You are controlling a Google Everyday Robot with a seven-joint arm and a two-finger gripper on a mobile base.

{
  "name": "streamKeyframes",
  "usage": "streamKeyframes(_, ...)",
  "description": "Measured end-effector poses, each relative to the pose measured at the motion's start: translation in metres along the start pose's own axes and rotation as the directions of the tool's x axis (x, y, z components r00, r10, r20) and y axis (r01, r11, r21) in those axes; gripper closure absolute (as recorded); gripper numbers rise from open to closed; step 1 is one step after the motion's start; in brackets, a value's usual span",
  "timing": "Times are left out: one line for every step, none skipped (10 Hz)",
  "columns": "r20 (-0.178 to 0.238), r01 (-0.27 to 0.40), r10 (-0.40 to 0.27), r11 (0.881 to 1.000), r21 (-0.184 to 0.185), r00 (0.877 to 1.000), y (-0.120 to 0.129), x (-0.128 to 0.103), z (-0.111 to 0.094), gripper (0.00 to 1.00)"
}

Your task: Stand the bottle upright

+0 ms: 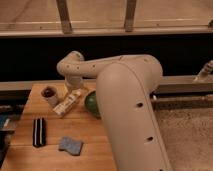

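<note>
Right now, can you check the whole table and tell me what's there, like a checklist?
Surface: wooden table.
Job's things: bottle lying on its side between the cup and the bowl, not upright yet.
Clutter: white cup; green bowl, partly hidden by the arm; black striped object; blue pad.
Grippers: gripper above the bottle's far end.
Cables: nothing seen.
Surroundings: dark wall behind; speckled floor to the side.
</note>
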Motion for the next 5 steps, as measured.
streamKeyframes(-0.005,0.007,-0.007,1.0,-0.007,1.0,0.0063,-0.0032,0.0043,0.2)
streamKeyframes(-0.002,0.006,-0.006,1.0,-0.021,1.0,0.011,-0.0067,0.0092,0.2)
streamKeyframes(0.019,-0.002,0.003,0.999,-0.037,1.0,0.0105,-0.0097,0.0106,0.2)
streamKeyframes(0.025,-0.005,0.006,0.999,-0.036,1.0,0.0083,-0.0104,0.0112,0.2)
streamKeyframes(0.025,-0.006,0.007,0.999,-0.038,1.0,0.0095,-0.0106,0.0109,0.2)
